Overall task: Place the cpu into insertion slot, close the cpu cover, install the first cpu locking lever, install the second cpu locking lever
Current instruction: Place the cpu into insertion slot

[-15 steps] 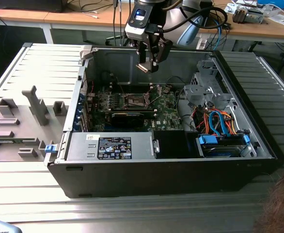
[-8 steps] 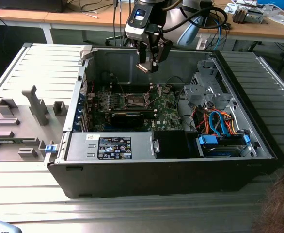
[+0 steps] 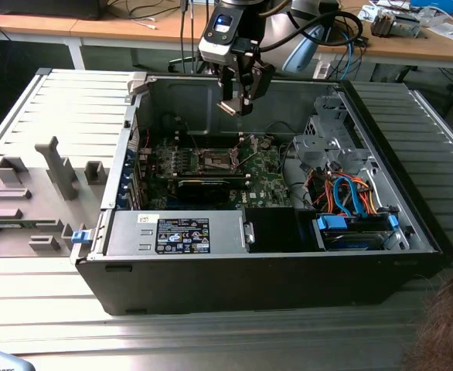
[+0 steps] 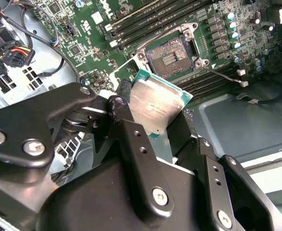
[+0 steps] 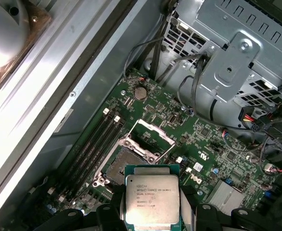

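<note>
Inspection of the exterior view runs from its left to its right. Grey fixture blocks (image 3: pixel 56 166) are sitting on the table (image 3: pixel 41 309), well apart from the work. The open computer case (image 3: pixel 250 270) is lying beside them. The gripper (image 3: pixel 238 97) is hanging over the case's middle, and orange and blue cables (image 3: pixel 350 197) are lying toward the exterior view's right.

The gripper is clamping the cpu (image 3: pixel 227 107) by two opposite edges; in the second wrist view the chip (image 4: pixel 155 103) is sitting between the black fingers (image 4: pixel 119 108), silvery top facing the camera. Nothing is being released.

The insertion slot (image 3: pixel 217 161) is lying on the green board below the gripper, well apart from the chip. In the first wrist view the cpu (image 5: pixel 152 198) is hovering just short of the insertion slot (image 5: pixel 121 166), edges turned well askew of the socket's rim. The cpu cover (image 5: pixel 155 130) is standing raised at the slot's far side, leaving the contact field (image 4: pixel 172 57) exposed. By judgement, seating is not yet done.
</note>
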### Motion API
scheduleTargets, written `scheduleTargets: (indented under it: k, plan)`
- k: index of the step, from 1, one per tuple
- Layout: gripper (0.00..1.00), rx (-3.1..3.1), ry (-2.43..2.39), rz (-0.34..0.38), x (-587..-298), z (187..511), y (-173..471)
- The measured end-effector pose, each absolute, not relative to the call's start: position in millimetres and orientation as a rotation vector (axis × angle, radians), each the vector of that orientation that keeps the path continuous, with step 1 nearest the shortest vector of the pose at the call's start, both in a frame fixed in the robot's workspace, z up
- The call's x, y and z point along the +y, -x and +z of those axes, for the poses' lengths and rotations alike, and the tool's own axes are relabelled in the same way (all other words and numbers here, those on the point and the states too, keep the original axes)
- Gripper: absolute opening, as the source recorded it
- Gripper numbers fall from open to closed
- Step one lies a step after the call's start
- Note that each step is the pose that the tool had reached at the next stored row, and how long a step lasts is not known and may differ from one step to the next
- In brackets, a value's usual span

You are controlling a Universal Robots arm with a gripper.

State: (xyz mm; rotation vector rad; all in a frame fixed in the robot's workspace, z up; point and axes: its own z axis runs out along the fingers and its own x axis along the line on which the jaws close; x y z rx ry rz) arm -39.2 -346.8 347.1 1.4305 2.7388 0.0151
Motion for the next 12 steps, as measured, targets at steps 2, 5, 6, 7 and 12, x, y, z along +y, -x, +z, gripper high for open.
scheduleTargets:
  k: [2,5,6,7,12]
  plan:
    - [0.55,2.737,-1.433,0.015,-346.8,347.1,39.2]
    - [0.55,2.735,-1.437,0.015,-346.8,347.1,39.2]
    - [0.55,2.735,-1.438,0.015,-346.8,347.1,39.2]
    - [0.55,2.734,-1.439,0.015,-346.8,347.0,39.2]
    - [0.55,2.731,-1.445,0.015,-346.8,347.0,39.2]
